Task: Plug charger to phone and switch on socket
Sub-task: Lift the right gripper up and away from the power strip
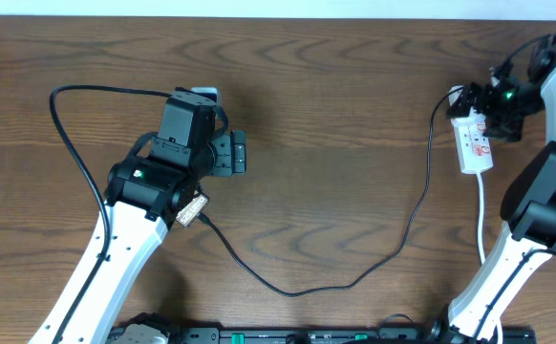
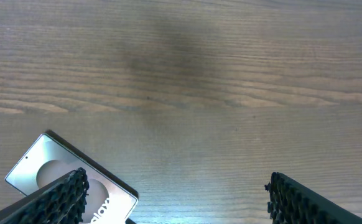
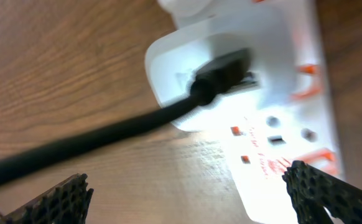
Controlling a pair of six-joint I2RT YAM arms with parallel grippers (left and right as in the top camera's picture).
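Overhead only: charger (image 1: 292,293) traced as a thin black line from the socket (image 1: 474,143) at far right, sagging toward the near edge of the table (image 1: 335,86), slipping under the left arm (image 1: 96,258), looping wide to the left and vanishing by the phone (image 1: 204,94), itself hidden but for a pale corner. Cannot tell whether plugged into the phone.

Left wrist only: phone face at lower left, lying flat, with a round mark and a few white letters cut off by finger and frame, not legible whole.

Right wrist only: white plug (image 3: 199,68) seated at the socket's end, black lead running off left. Orange-red marks and a blurred line of script along the strip, unreadable.

Left gripper (image 2: 176,180) poised high over the phone, fingers (image 2: 63,193) spread wide, gripping nothing. Right gripper (image 3: 187,177) tipped down just above the socket, likewise wide apart and empty. Right arm (image 1: 545,191) folded at the elbow.
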